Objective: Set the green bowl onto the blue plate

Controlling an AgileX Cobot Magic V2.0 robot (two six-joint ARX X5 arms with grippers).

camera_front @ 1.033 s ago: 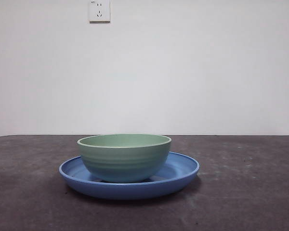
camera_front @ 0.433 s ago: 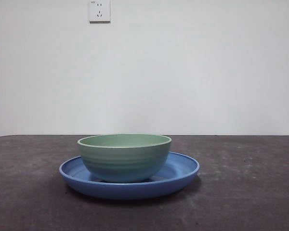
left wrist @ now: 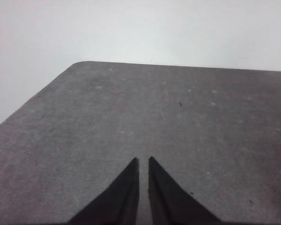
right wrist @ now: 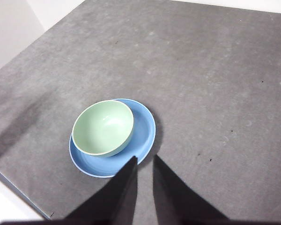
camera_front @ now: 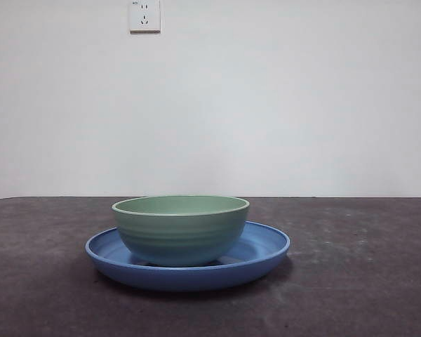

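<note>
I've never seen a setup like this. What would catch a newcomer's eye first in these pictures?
First, the green bowl sitting upright in the blue plate, a little off-centre toward one side of it, in the middle of the dark grey table. From above, the right gripper hangs over the table beside the plate, its two black jaws nearly together and holding nothing. The left gripper is moving down over bare table, far from the dishes.

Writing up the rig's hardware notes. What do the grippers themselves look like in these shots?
Only the fingers show, one pair per wrist view. The left gripper has two plain matte black fingers, broad at the base and tapering to sharp points. The right gripper looks the same: black, wedge-shaped, pointed. No cables, markings, pads or logos are visible on either. The front view shows no arm at all.
</note>
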